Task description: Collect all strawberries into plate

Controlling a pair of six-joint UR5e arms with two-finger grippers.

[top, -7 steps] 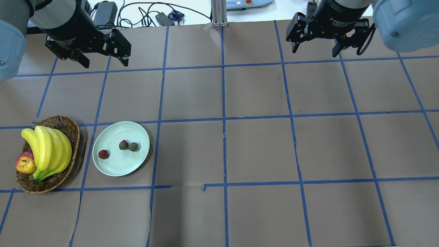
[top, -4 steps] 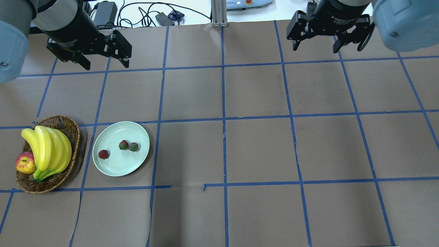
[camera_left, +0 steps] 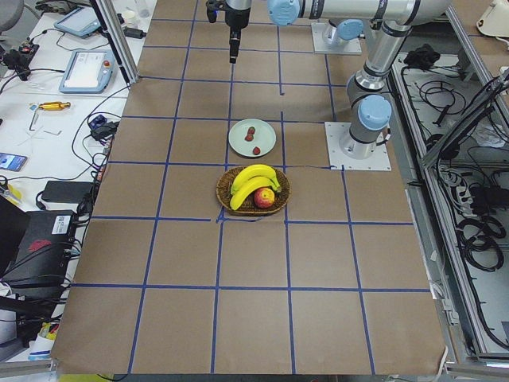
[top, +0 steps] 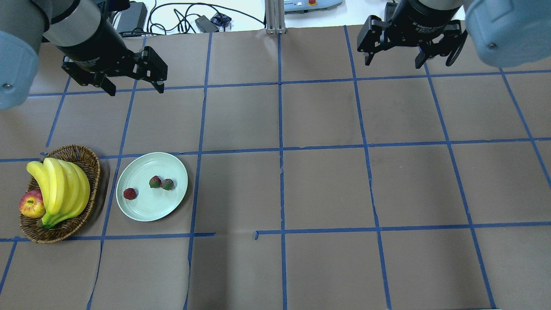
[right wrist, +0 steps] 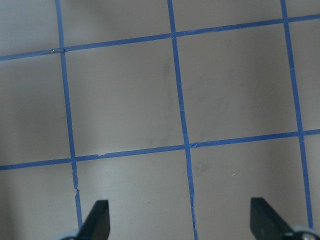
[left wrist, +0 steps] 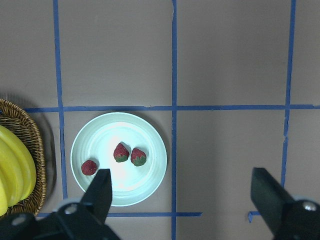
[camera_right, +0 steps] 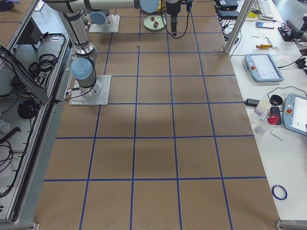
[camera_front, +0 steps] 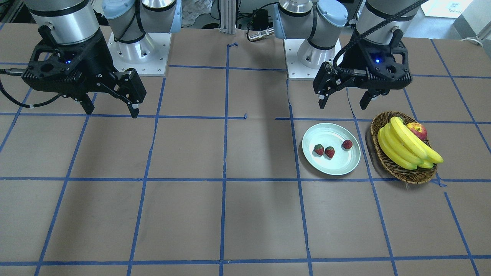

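Observation:
Three strawberries lie in the pale green plate at the table's left. The left wrist view looks straight down on the plate and its berries. My left gripper hangs open and empty well above the table, beyond the plate. From the front, the plate sits just below that gripper. My right gripper is open over bare table at the far right, with nothing between its fingers.
A brown wicker basket with bananas and an apple stands close to the plate's left. Cables and a power brick lie beyond the table's far edge. Blue tape lines grid the brown table.
My left gripper has shifted a little toward the near side, closer to the plate. The right gripper has barely moved. The strawberries lie as before.

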